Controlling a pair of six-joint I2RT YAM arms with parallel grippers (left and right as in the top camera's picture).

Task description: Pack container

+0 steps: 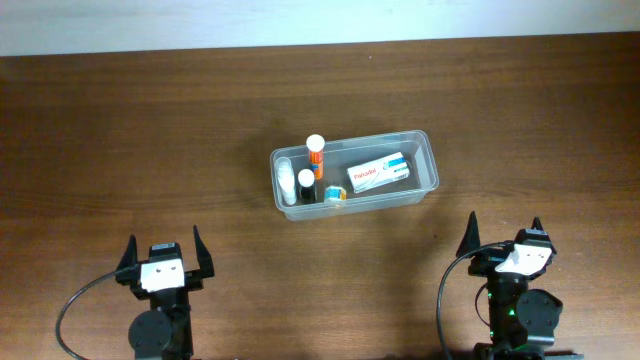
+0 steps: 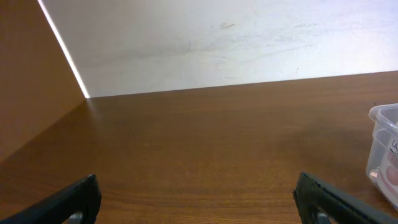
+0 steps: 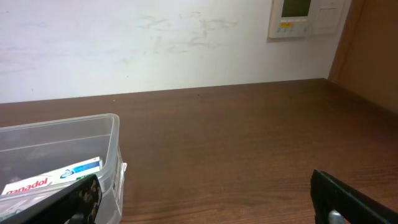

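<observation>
The clear container (image 1: pixel 425 160) sits at the table's middle, a little right. Inside it lie a white-and-blue medicine box (image 1: pixel 380 173), an orange bottle with a white cap (image 1: pixel 316 153), a dark bottle with a white cap (image 1: pixel 306 184), a white bottle (image 1: pixel 286 180) and a small round item (image 1: pixel 334 193). My left gripper (image 1: pixel 164 252) stands open near the front left, nothing between its fingers. My right gripper (image 1: pixel 503 235) is open at the front right, also empty. In the right wrist view the container (image 3: pixel 93 134) and box (image 3: pixel 53 177) show at the left; the left wrist view catches the container's corner (image 2: pixel 382 149).
Brown wooden table all round the container. A pale wall runs along the far edge (image 1: pixel 300 22). A wall panel (image 3: pixel 298 15) hangs at the upper right in the right wrist view.
</observation>
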